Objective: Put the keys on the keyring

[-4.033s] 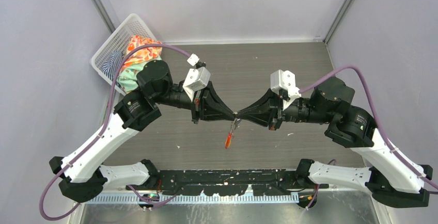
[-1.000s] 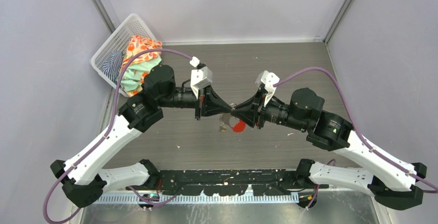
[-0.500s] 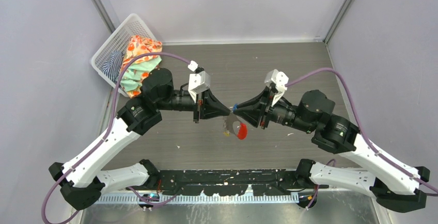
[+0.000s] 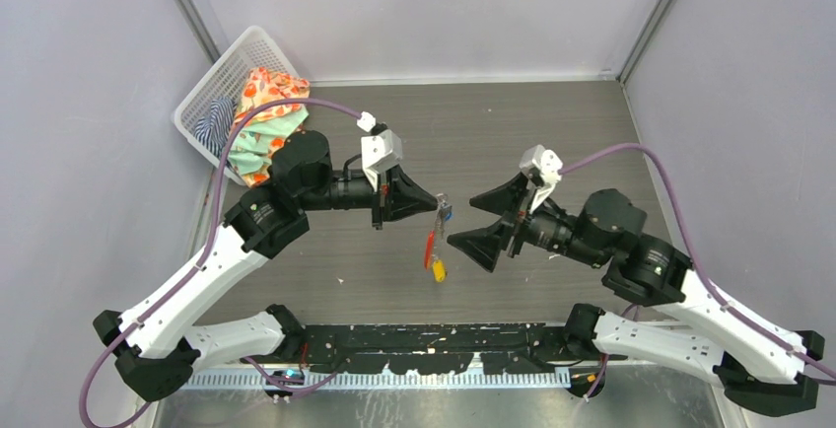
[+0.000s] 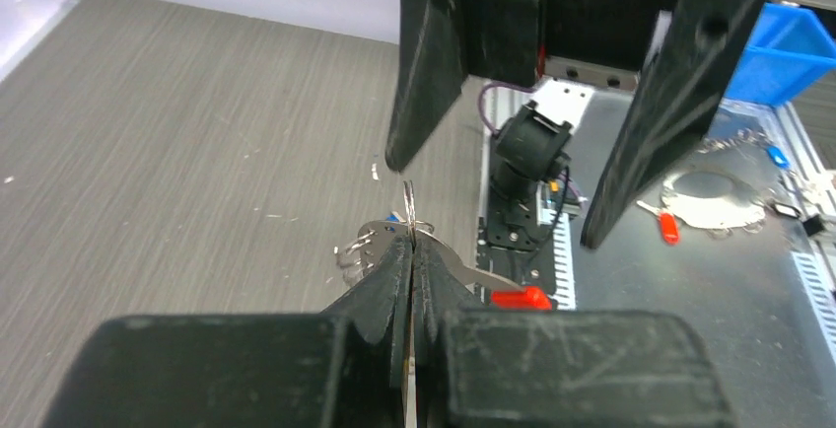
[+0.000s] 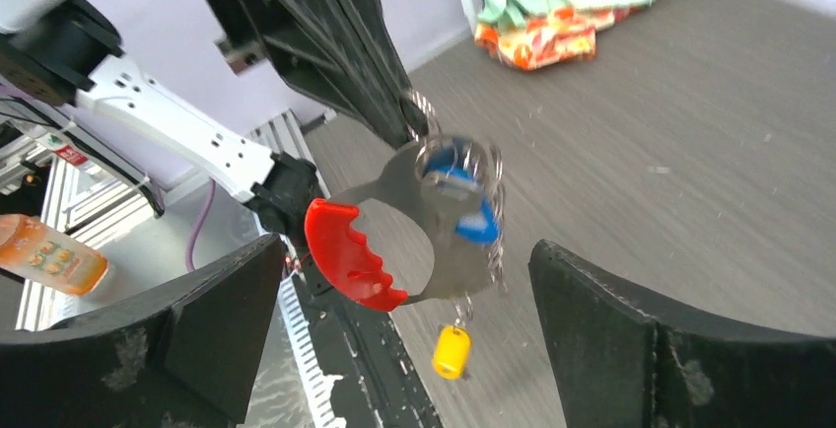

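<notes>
Left gripper (image 5: 411,243) pinches the keyring (image 6: 455,167); right gripper (image 4: 460,220) gapes wide, empty.
It hangs over the worktop's (image 4: 552,132) middle, with blue key (image 6: 475,223), yellow key (image 6: 450,352) and red tag (image 6: 345,255) dangling: probably light, slick and swingy, best gripped by the flat metal ring.

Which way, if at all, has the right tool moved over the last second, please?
Yes: the right tool has backed off rightward, farther from the white basket, and opened, leaving the keyring with the left tool.

Bright even light, faint soft shadows, overhead view sharp, wrist foregrounds blurred
</notes>
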Controlling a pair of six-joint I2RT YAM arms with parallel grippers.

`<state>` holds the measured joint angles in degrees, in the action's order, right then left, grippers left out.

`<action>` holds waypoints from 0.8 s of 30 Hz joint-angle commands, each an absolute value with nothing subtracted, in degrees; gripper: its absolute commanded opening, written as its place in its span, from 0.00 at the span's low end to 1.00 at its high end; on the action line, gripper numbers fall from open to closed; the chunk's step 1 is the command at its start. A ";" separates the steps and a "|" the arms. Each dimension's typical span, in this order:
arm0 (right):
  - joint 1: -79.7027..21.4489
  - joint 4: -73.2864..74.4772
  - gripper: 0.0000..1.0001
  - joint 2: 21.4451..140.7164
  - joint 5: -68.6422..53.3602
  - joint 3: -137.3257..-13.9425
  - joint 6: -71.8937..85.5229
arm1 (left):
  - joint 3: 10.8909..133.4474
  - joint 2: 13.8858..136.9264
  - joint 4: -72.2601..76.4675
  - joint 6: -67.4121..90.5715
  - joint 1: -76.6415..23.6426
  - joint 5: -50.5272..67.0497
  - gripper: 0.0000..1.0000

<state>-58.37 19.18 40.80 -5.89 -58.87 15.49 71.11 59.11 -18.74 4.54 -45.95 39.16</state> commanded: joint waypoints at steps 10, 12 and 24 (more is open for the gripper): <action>-59.87 16.95 1.00 44.49 2.54 -56.31 16.46 | 71.98 59.48 -15.16 5.75 -45.53 24.44 0.00; -59.86 16.65 1.00 45.15 3.99 -56.10 14.82 | 72.03 59.63 -14.72 6.32 -45.53 25.22 0.00; -59.88 14.00 0.39 52.90 7.28 -57.83 4.10 | 72.98 59.35 -15.09 6.36 -45.41 27.56 0.00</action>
<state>-59.64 17.15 52.95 5.85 -56.03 7.66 71.11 60.31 -18.68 5.87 -45.74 26.63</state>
